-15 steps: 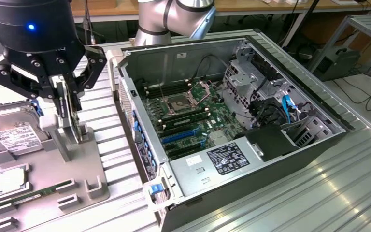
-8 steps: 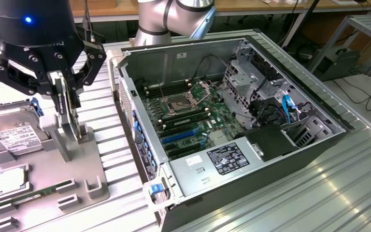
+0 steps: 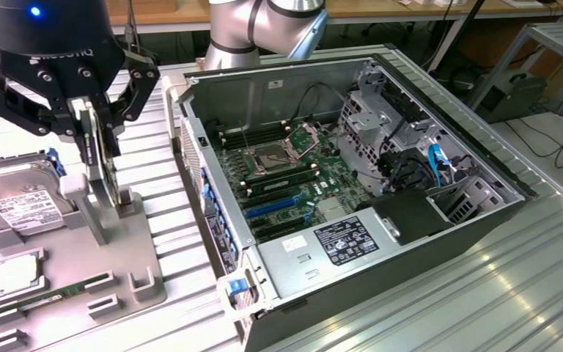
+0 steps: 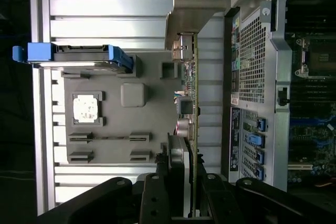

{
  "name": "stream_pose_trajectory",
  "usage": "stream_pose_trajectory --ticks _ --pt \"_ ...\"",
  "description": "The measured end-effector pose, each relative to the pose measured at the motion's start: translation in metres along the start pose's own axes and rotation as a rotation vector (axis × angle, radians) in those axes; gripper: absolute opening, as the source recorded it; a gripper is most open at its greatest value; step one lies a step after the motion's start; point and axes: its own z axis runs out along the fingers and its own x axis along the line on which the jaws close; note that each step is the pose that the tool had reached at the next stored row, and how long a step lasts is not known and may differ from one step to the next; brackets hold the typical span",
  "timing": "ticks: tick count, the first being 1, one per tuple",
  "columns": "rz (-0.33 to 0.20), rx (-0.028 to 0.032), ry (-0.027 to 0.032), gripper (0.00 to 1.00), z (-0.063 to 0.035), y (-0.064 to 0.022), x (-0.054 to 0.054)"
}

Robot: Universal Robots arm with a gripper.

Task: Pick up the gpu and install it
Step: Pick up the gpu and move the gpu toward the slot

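Gripper [image 3: 94,125] jaws clamped on top edge of gpu [image 3: 103,172], which stands upright in holder [image 3: 96,220] near worktop [image 3: 516,293] edge, the exterior view's left. Likely light, stiff, fragile: grip board edges, not components.

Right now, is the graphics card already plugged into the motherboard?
No, the card stands upright in its gray stand, outside the open computer case.
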Motion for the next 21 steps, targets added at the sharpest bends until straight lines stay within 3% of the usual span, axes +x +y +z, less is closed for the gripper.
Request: stream_pose_trajectory --ticks 8,21 --pt "-0.026 -0.0003 0.0005 0.28 -0.0027 0.0010 -0.0026" --pt "-0.026 -0.0004 0.0004 0.28 -0.0064 0.0011 -0.0027"
